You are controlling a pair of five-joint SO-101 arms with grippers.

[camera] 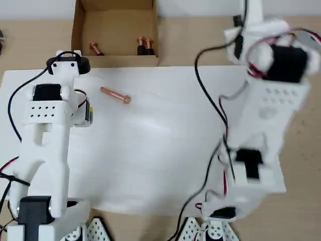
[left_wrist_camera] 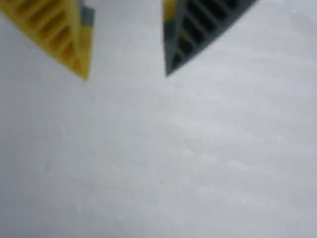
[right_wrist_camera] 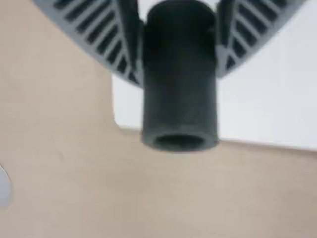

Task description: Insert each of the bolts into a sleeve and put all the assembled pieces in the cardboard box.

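Observation:
A black sleeve [right_wrist_camera: 180, 106] is held upright in my right gripper [right_wrist_camera: 178, 77], which is shut on it, open bore facing the camera, above the white mat's corner and the wooden table. One loose copper bolt [camera: 115, 95] lies on the white mat [camera: 165, 145], just in front of the cardboard box [camera: 115, 31]. Inside the box lie one assembled bolt and sleeve [camera: 95, 48] and two more [camera: 144, 46]. My left gripper [left_wrist_camera: 126, 74] hangs open over bare mat, one yellow finger [left_wrist_camera: 64, 34] and one dark finger [left_wrist_camera: 198, 29], with nothing between them.
The left arm [camera: 50, 108] stands over the mat's left side, close to the loose bolt. The right arm [camera: 271, 100] rises over the mat's right edge, with cables [camera: 215, 105] trailing beside it. Wooden table [camera: 195, 40] surrounds the mat.

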